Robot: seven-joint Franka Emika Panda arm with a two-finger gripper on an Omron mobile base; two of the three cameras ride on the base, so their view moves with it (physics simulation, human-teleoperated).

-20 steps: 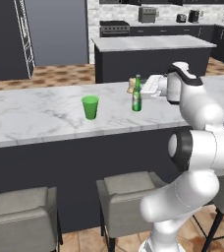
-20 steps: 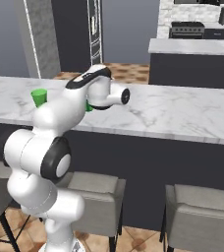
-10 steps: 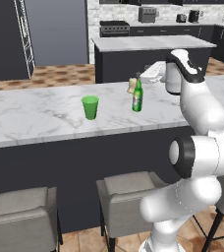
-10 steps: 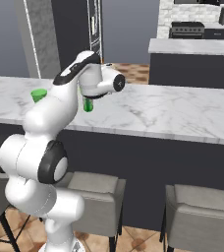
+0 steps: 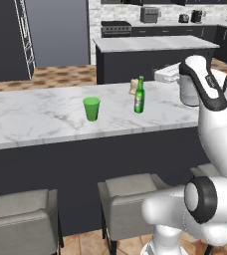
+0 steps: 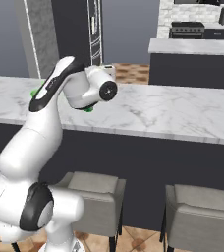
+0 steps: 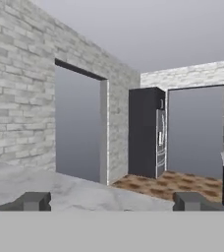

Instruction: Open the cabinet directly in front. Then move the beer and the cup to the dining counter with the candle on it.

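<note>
While my arm stands raised over the desk, I note the following.

Desk: the long white marble dining counter (image 5: 36, 117), dark base, grey stools (image 5: 128, 191) tucked along my side of it.
Beer: the green bottle (image 5: 139, 95) stands upright on the desk, around the middle of its depth, free of any contact.
Cup: the bright-green tumbler (image 5: 91, 108) stands upright to the left of the beer, near it but apart, closer to my edge.
Candle: a small cream candle (image 5: 133, 86) sits just behind the beer, which tells me this is the right desk.
Why so placed: both task items are set down on the candle's desk, upright and unsupported; I judge delivery done.
Gripper: my gripper (image 7: 111, 201) is spread wide, the two dark fingertips (image 7: 33, 201) far apart with nothing between them.
Gripper position: in the left base view it (image 5: 166, 74) is lifted above the desk, to the right of the beer and clear of it.
Arm pose: forearm rising steeply from the elbow, wrist bent so the hand looks level across the room toward a dark refrigerator (image 7: 147, 133) and brick walls.
Risk: little; a low sweep leftward could tip the bottle.
</note>
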